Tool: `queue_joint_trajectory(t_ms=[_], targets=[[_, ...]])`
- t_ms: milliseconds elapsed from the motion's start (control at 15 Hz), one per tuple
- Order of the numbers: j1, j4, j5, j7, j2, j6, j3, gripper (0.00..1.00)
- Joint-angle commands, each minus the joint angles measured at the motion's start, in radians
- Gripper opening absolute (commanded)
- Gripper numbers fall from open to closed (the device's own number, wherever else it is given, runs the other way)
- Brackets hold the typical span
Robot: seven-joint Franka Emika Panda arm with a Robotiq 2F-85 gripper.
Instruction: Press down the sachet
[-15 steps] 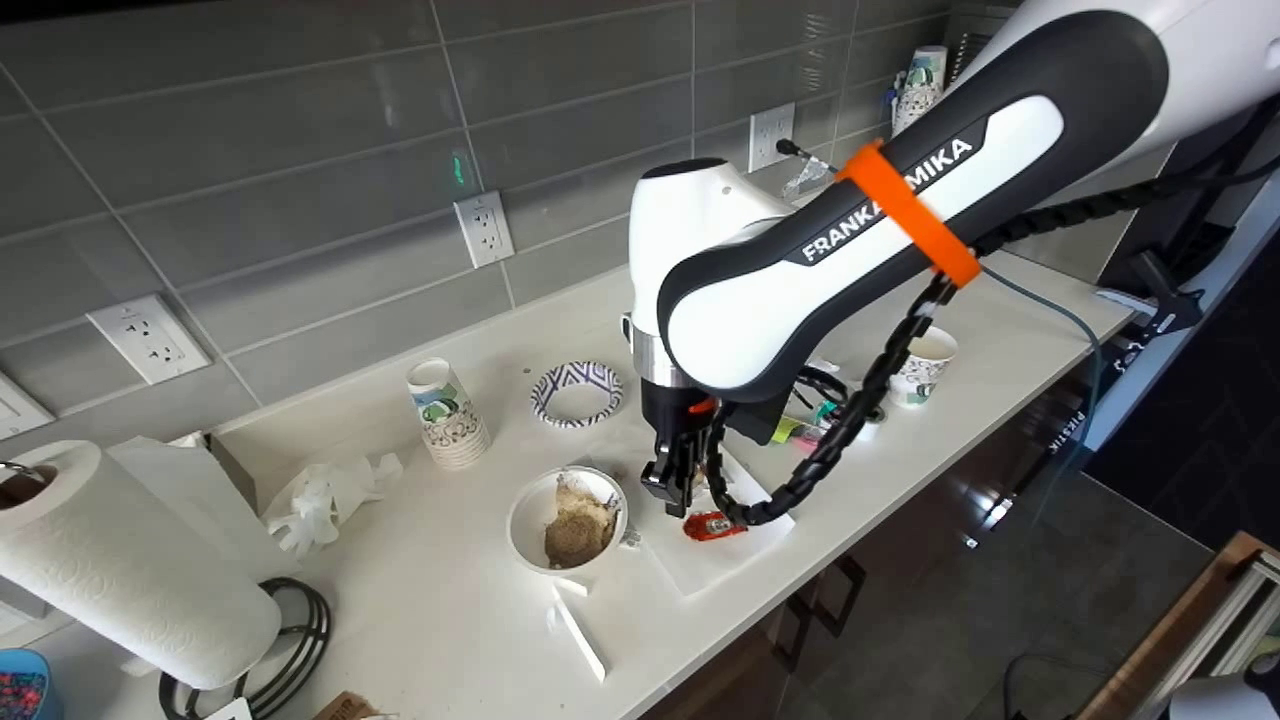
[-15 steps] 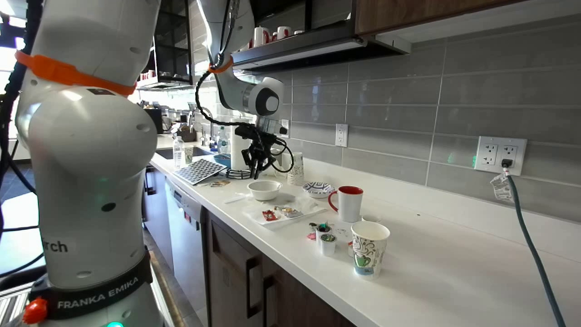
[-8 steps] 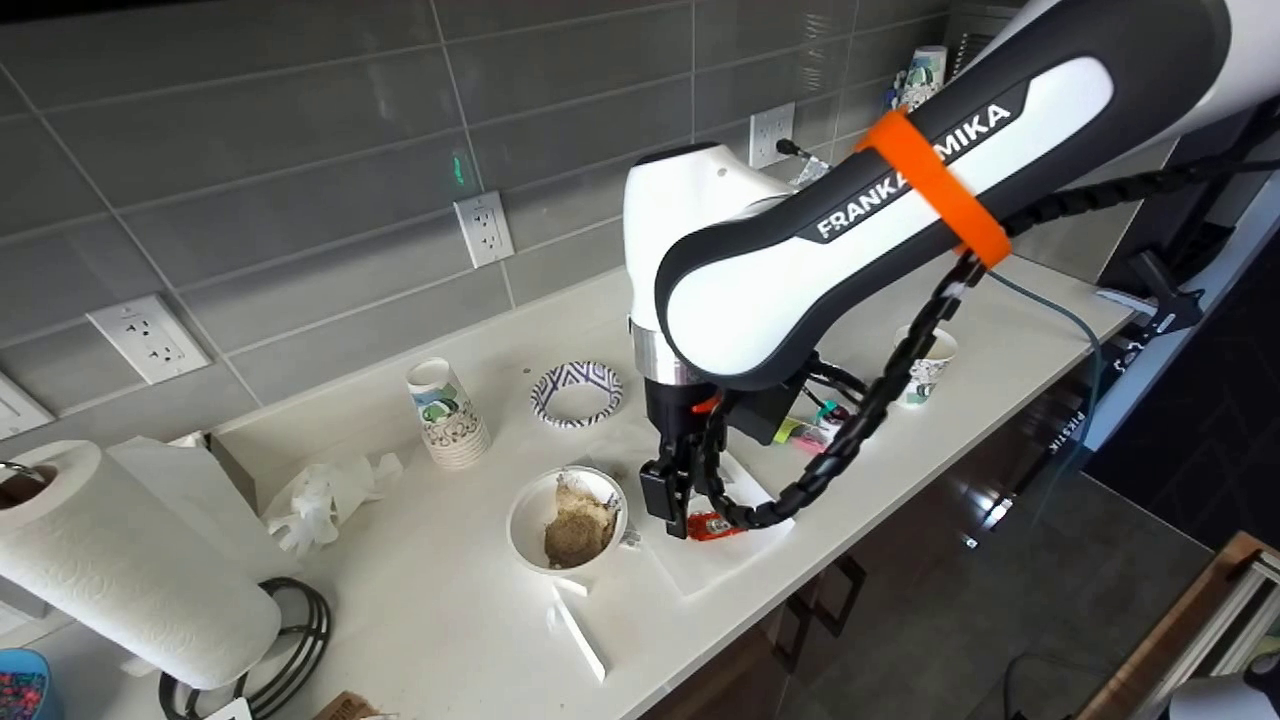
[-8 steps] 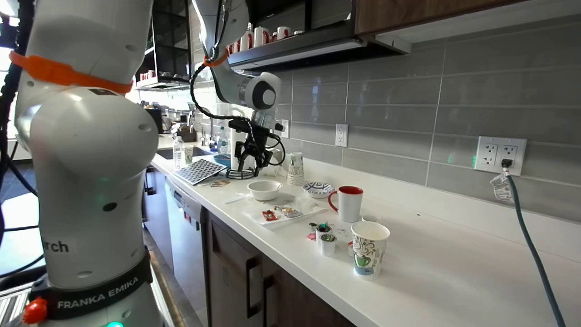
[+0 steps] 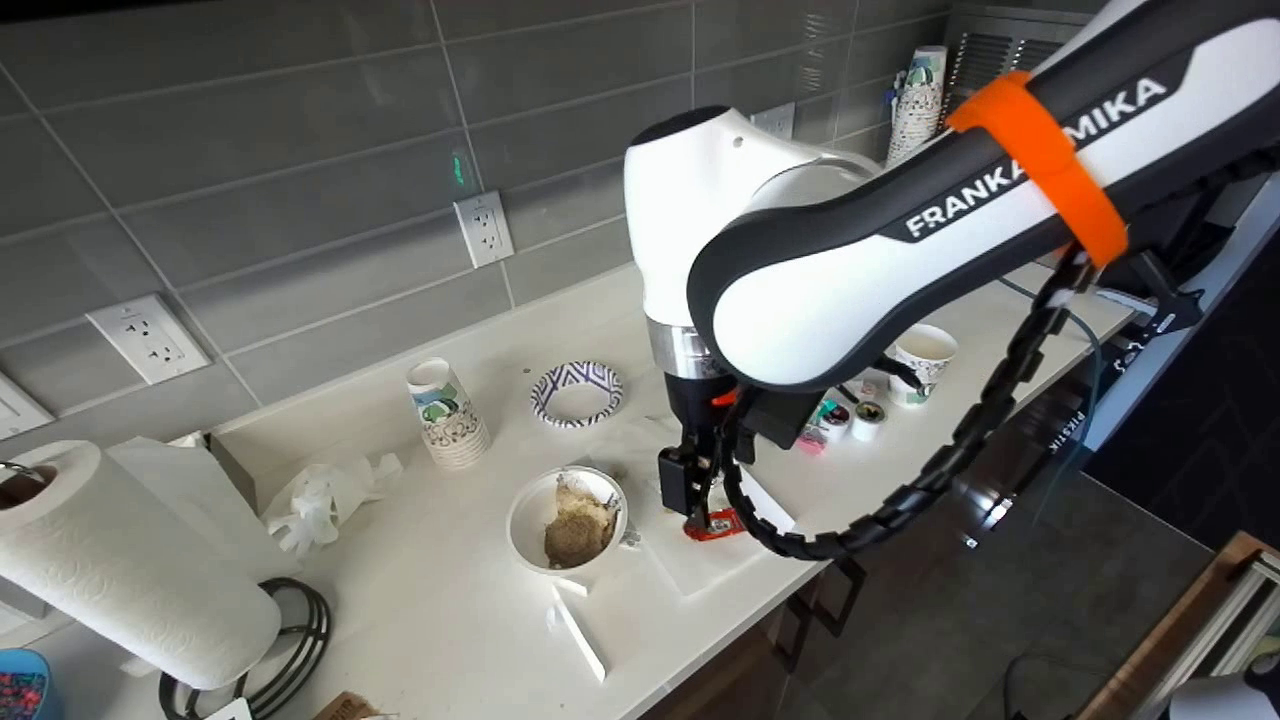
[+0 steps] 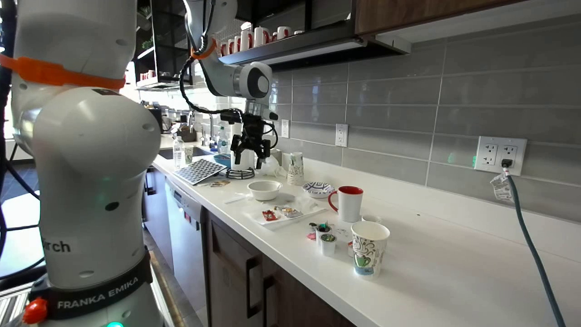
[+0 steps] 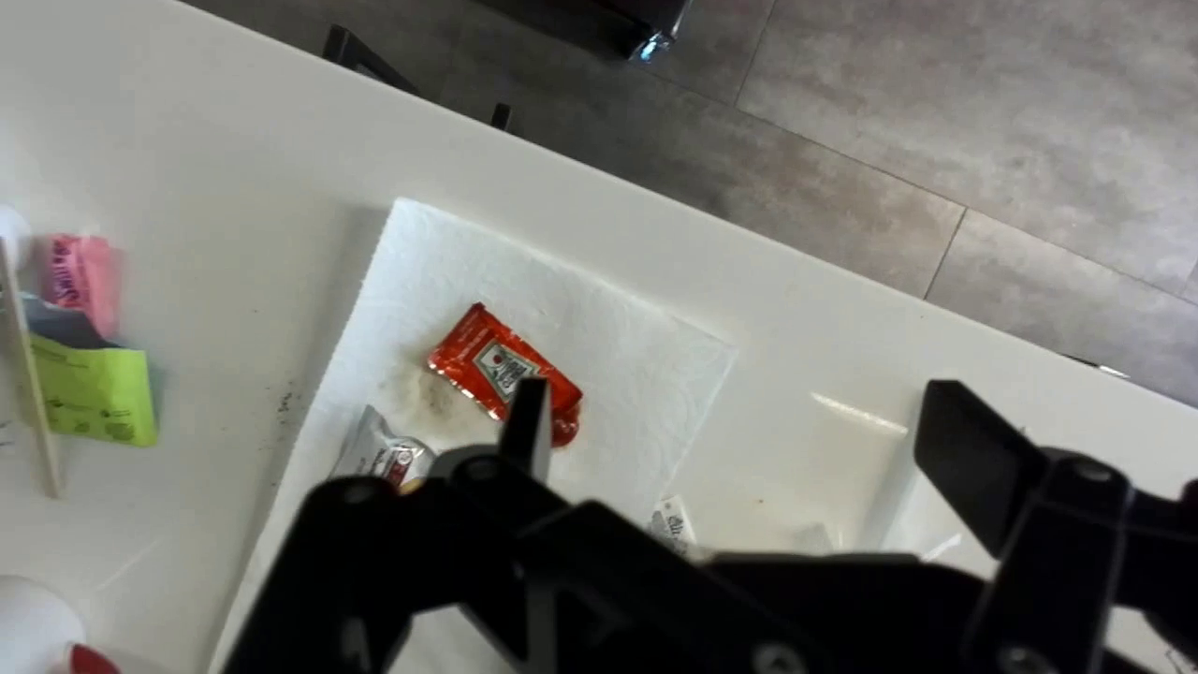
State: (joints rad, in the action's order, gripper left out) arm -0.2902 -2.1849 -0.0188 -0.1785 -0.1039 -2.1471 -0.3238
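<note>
Gripper [image 6: 248, 161] up in the air over the counter [image 6: 435, 254], fingers [image 7: 973, 459] spread well apart. Red sachet [image 7: 491, 356] lies lower down, flat on a sheet of white paper [image 7: 646, 365] near the counter's front edge. Silver packet [image 7: 379, 454] shares the sheet, just beside it. White bowl [image 5: 528, 505], brown and pale stuff inside, stands right by the sheet; patterned dish [image 5: 541, 397] and stacked cups [image 5: 452, 425] farther back, toward the tiles [image 5: 300, 200]. Opposite side from the bowl: small tubs [image 6: 327, 245], pink packet [image 7: 96, 281], green packet [image 7: 94, 398], thin stick [image 7: 31, 374], then a red-handled mug [image 6: 350, 204] and a paper cup [image 6: 370, 250].

Hard to see: arm [image 5: 950, 250] and cable sleeve [image 5: 983, 402] cross in front of the counter in an exterior view, sleeve covering some of the sheet. One fingertip masks part of the sachet in the wrist view; the silver packet runs out of sight behind the gripper. Small white packet [image 7: 670, 521] half covered there, print too blurred to read. Paper-towel roll [image 5: 140, 560] and blue tub [image 5: 28, 660] cut off at the edge. The tips stand about a hand's length above the sachet.
</note>
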Motion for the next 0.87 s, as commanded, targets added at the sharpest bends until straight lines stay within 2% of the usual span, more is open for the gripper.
queue_joint_trajectory(t_ms=[0,333,400,467,800], targets=[[-0.028,-0.049,0.123,-0.086,0.08,0.002,0.01,1.0],[-0.023,-0.082,0.162,-0.161,0.134,-0.014,0.002,1.0],[-0.023,-0.091,0.168,-0.163,0.145,-0.016,0.0,1.0],[-0.017,-0.047,0.141,-0.124,0.105,0.002,0.003,1.0],[-0.016,-0.066,0.148,-0.134,0.128,0.002,0.0,1.0]])
